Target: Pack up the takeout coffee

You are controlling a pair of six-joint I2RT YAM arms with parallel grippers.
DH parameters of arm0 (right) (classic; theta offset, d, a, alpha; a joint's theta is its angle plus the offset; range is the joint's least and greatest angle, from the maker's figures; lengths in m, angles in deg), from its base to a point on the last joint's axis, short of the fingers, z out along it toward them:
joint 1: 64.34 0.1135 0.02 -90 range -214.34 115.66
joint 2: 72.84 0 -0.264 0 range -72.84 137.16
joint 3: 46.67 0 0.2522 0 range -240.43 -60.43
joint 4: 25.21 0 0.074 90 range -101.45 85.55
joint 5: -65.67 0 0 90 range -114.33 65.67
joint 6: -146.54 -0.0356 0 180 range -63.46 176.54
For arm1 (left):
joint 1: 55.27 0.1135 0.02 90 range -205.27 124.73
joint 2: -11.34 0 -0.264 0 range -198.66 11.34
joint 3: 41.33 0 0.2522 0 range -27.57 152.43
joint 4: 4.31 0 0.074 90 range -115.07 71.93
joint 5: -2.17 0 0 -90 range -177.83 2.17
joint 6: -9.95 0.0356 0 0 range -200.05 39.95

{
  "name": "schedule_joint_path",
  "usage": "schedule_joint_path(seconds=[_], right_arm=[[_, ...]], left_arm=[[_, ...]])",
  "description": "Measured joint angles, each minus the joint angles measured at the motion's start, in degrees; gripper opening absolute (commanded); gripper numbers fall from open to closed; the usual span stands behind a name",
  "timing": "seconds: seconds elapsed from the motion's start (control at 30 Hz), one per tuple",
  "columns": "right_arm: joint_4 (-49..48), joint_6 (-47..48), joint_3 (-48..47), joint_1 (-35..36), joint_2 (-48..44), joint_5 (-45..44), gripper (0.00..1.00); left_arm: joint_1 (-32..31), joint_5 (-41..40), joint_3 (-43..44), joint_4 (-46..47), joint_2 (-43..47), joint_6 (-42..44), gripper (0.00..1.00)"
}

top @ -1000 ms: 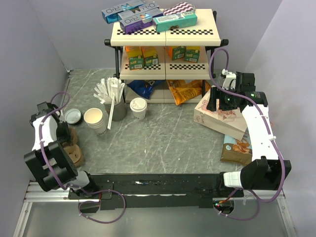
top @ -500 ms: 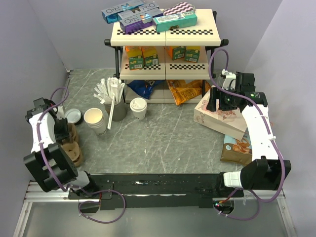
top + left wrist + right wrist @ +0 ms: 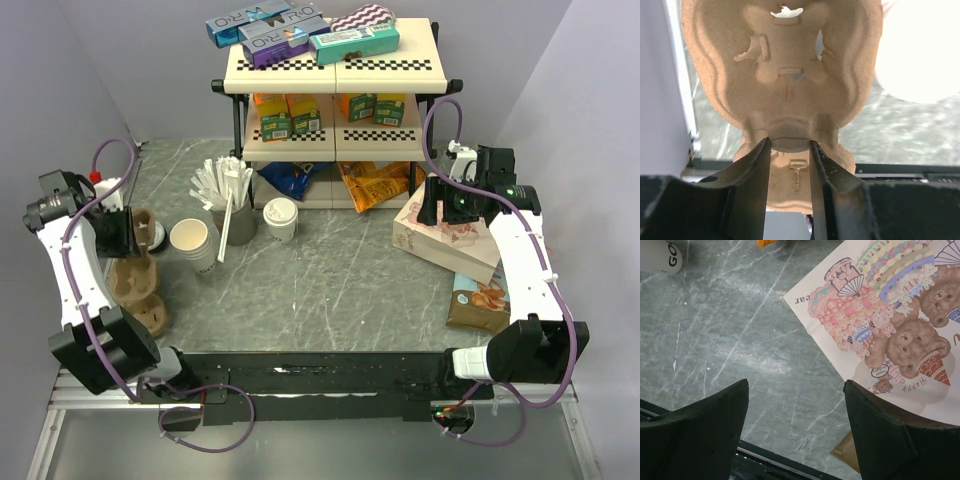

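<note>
Takeout coffee (image 3: 192,238) stands just beside left gripper (image 3: 789,142) clamping carrier (image 3: 785,75).

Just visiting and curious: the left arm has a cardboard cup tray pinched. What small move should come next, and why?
Probably carry the cup tray to the bare table near the open paper cup and lay it flat. The left gripper is shut on the tray's edge, holding it up off the other trays, so no cup can be seated in it yet.
</note>
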Motion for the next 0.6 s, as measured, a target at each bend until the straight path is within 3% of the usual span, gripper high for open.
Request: schedule_joint_path(seconds=[0.47, 0.6], right_arm=[[-1.9, -0.2, 1.5, 0.0, -0.5, 0.4, 0.84], [-2.5, -0.7, 2.8, 0.0, -0.9, 0.5, 0.84]], left_arm=[[-0.3, 34.0, 17.4, -4.1, 8.5, 14.3, 0.01], [-6.2, 37.7, 24.8, -3.3, 8.2, 14.7, 0.01]])
